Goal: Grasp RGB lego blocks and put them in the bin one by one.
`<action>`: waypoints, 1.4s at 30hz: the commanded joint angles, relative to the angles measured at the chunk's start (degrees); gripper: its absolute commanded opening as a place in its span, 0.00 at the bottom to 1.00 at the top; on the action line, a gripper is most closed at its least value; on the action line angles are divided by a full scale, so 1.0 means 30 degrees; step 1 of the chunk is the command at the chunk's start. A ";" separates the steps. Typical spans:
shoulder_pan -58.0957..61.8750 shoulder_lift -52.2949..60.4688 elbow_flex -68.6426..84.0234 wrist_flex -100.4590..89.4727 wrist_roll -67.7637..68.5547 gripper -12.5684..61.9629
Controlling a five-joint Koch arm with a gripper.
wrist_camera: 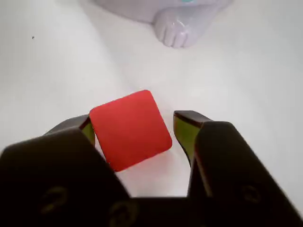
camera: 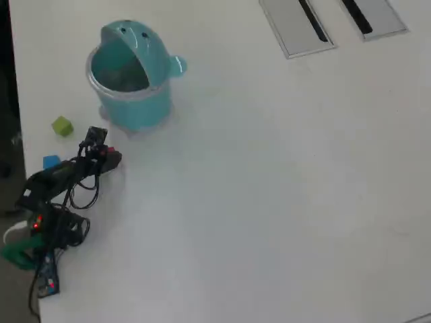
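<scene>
In the wrist view a red lego block lies on the white table, turned at an angle, between the jaws of my gripper. The gripper is open: the left finger is at the block's edge, while the right finger stands apart from it with table showing between. Just ahead, the base of the bin looks washed out. From overhead, the gripper sits just below the teal bin, whose lid is swung open. A yellow-green block and a blue block lie to its left.
Two flat grey plates with black slots lie at the top right of the overhead view. The arm's base and cables sit at the table's left edge. White table stretches to the right.
</scene>
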 commanded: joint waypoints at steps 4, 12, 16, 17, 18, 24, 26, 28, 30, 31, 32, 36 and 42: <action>-0.0059 -0.0176 -0.0938 -0.0996 -0.0381 0.56; -0.0381 0.0176 -0.0293 -0.1670 0.0586 0.40; -0.0703 0.0908 -0.0439 -0.0879 0.0615 0.36; -0.0820 0.1143 -0.0557 -0.0674 0.0615 0.36; -0.0850 0.1406 -0.0762 -0.0352 0.0615 0.36; -0.1934 0.3926 -0.3809 0.3662 0.0645 0.33; -0.2051 0.4717 -0.5068 0.4863 0.0645 0.33; -0.2227 0.5479 -0.6094 0.5889 0.0732 0.30; -0.2373 0.6094 -0.7324 0.6357 0.1113 0.30; -0.2402 0.6211 -0.7676 0.6475 0.1113 0.30; -0.2432 0.6328 -0.8086 0.6709 0.1143 0.30; -0.2461 0.6563 -1.0869 0.7324 0.2490 0.30; -0.2754 0.6533 -1.3008 0.7500 0.3223 0.30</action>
